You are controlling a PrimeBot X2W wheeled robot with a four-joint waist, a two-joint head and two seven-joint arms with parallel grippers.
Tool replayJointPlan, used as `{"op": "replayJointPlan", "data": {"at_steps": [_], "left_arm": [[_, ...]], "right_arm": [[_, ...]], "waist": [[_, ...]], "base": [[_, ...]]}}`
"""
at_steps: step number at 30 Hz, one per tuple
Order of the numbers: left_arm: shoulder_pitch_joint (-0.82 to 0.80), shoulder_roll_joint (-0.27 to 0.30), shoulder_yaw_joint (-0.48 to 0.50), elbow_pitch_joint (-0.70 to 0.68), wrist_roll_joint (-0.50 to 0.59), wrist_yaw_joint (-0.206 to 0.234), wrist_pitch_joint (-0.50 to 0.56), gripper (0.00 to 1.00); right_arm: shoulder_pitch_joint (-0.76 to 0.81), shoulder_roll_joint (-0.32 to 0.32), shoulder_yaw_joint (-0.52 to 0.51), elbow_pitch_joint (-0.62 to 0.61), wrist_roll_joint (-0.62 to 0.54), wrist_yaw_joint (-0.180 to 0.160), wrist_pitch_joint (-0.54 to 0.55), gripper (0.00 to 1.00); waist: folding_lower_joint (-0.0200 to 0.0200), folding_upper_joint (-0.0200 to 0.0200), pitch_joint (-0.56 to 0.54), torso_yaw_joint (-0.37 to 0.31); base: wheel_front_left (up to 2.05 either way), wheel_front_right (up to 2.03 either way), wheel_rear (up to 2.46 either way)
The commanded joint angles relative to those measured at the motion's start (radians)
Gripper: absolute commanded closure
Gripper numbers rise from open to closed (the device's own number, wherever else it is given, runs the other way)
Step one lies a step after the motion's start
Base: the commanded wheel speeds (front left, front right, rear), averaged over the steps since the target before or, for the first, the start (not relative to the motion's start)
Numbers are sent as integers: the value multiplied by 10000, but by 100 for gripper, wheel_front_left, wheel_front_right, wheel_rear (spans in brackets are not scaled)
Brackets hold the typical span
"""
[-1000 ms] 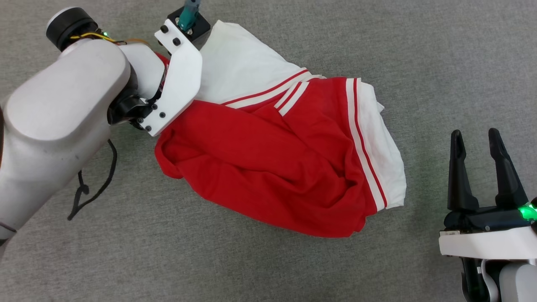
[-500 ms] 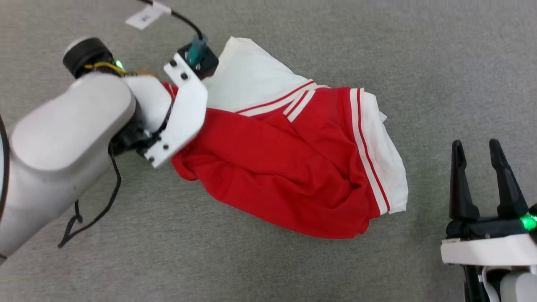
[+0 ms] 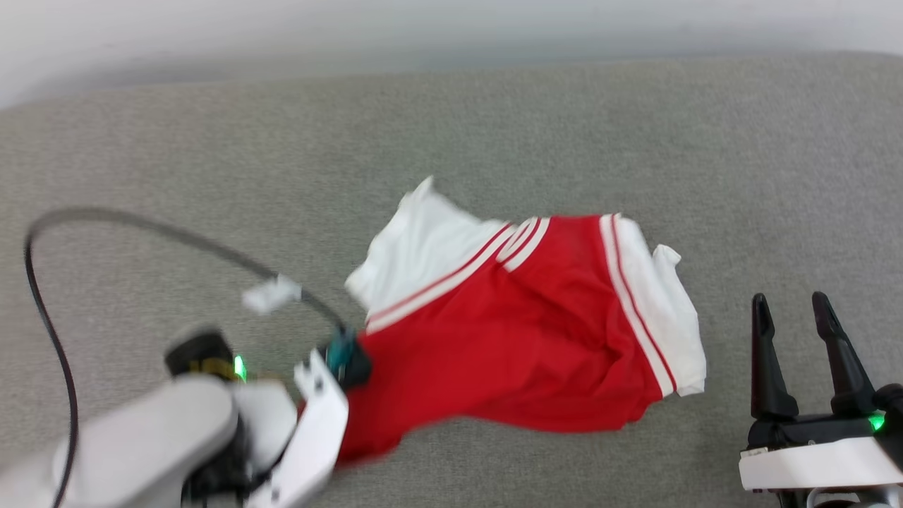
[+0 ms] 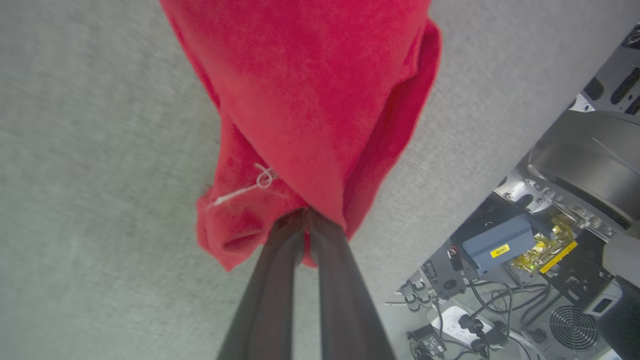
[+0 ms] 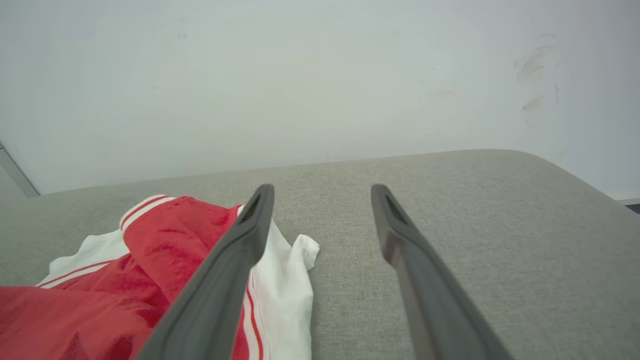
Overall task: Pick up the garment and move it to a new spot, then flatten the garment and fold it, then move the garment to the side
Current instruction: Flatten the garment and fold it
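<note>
Garment (image 3: 508, 339) is clamped at its red edge by the left gripper (image 4: 305, 220).
It is seen crumpled on the grey surface (image 3: 564, 127); the right gripper (image 3: 789, 300) is held agape beside it.

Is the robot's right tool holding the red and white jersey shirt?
No, the right tool stands open over the grey fabric surface, apart from the red and white jersey shirt.

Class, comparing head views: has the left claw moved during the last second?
Yes. Against the open right claw, the left claw, shut on the red soft-fabric jersey T-shirt, has pulled back toward the robot, dragging that red end along.
</note>
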Motion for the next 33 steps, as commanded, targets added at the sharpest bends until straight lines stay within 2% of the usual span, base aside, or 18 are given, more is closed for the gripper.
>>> {"op": "replayJointPlan", "data": {"at_steps": [1,6,9,10,11,16,20,23,27,33], "left_arm": [[587,89,-7,-95,-64,4,-80,100],[2278,199,-31,-222,-140,4,-267,100],[2548,208,6,23,-109,7,-705,100],[2478,221,86,115,-73,25,-910,40],[2310,242,239,215,-5,27,-1148,0],[1672,431,890,460,28,17,-1939,0],[927,728,1405,347,-53,17,-1910,0],[373,701,1788,346,-123,22,-1990,0],[-548,299,2200,680,-12,67,-1908,0],[-1963,-735,2350,1725,49,31,-1458,0]], "right_arm": [[141,18,-14,-7,-57,-7,-20,0],[347,18,-41,-23,-102,-7,-20,0],[426,18,-100,7,-118,-7,-20,0],[431,18,-112,23,-124,-7,-20,0],[456,18,-121,37,-119,-7,-20,0],[623,18,-109,96,-138,-7,-20,0],[696,18,-107,75,-151,-7,-20,0],[710,18,-138,57,-134,-7,-20,0],[663,18,-129,26,-150,-7,-20,0],[346,18,-57,-58,-200,-7,-20,0]], "waist": [[0,0,-245,189],[0,0,-349,233],[0,0,-402,296],[0,0,-443,321],[0,0,-502,359],[0,0,-836,492],[0,0,-1048,530],[0,0,-1105,500],[0,0,-1064,441],[0,0,-697,151]], "base": [[0,0,0],[0,0,0],[0,0,0],[0,0,0],[0,0,0],[0,0,0],[0,0,0],[0,0,0],[0,0,0],[0,0,0]]}}
